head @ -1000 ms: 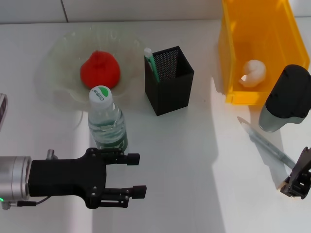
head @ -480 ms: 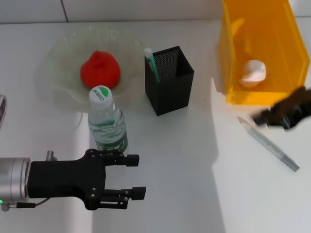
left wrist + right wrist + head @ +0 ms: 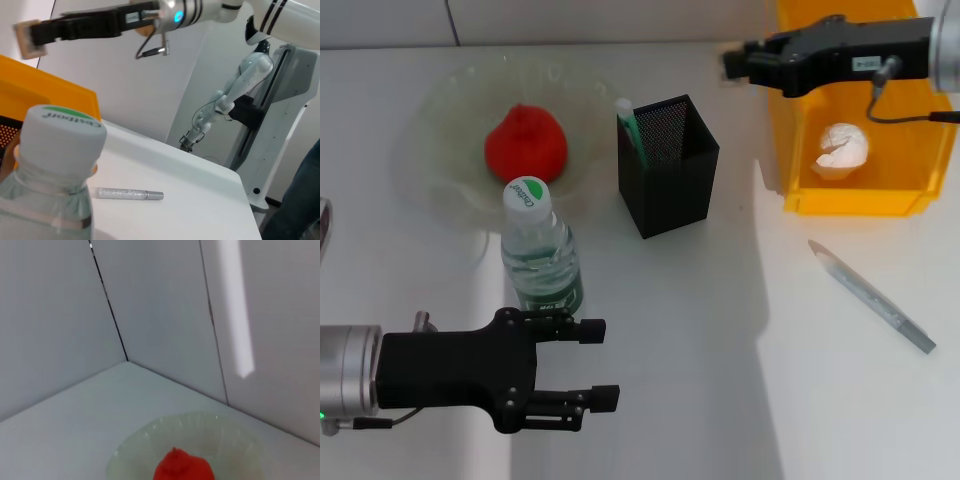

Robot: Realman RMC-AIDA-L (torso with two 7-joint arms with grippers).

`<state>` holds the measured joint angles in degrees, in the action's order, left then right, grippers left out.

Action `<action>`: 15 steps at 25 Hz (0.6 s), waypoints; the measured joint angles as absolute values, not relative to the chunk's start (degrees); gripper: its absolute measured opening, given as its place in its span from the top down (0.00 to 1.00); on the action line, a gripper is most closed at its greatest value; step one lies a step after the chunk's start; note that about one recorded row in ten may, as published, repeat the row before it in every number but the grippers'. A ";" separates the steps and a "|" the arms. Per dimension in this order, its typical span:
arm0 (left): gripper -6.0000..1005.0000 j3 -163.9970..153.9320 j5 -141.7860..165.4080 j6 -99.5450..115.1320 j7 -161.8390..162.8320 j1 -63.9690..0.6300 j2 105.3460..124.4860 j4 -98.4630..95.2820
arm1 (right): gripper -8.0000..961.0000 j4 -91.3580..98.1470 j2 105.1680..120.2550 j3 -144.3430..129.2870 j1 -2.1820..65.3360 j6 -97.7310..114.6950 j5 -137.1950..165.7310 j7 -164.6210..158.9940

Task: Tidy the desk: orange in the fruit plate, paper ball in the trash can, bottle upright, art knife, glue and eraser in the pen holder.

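- The right hand (image 3: 732,62) is held high beside the trash can (image 3: 900,185), clenched on the small beige eraser (image 3: 27,40).
- The left hand (image 3: 595,362) is parked low, released, just before the upright bottle (image 3: 540,250).
- The orange (image 3: 525,143) is seen in the fruit plate (image 3: 440,150); the paper ball (image 3: 842,148) in the trash can.
- The art knife (image 3: 872,296) lies on the bench (image 3: 700,330), apart from the pen holder (image 3: 670,175).

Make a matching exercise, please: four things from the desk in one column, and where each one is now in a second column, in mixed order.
Things:
1. orange
2. paper ball
3. bottle
4. art knife

Places:
A. lying flat on the desk, in front of the trash can
B. in the trash can
C. in the fruit plate
D. standing upright, just beyond the left hand

Pairs: 1-C, 2-B, 3-D, 4-A
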<state>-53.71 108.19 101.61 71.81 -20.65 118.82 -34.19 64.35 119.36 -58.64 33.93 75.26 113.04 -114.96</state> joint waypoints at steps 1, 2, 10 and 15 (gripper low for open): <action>0.23 -53.70 108.19 101.61 71.83 -20.65 118.80 -34.19 | 0.80 61.61 119.33 -58.92 35.09 74.11 112.18 -113.58; 0.23 -53.70 108.19 101.60 71.86 -20.65 118.76 -34.19 | 0.79 57.89 119.28 -58.95 36.68 72.75 111.05 -111.44; 0.23 -53.60 108.19 101.66 71.89 -20.57 118.74 -34.19 | 0.76 46.62 119.33 -58.98 41.99 68.19 109.22 -106.72; 0.23 -53.60 108.19 101.69 71.90 -20.49 118.74 -34.19 | 0.73 46.19 119.38 -59.04 42.03 68.04 108.14 -106.23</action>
<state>-53.60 108.19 101.69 71.90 -20.49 118.74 -34.19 46.19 119.38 -59.04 42.03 68.04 108.14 -106.23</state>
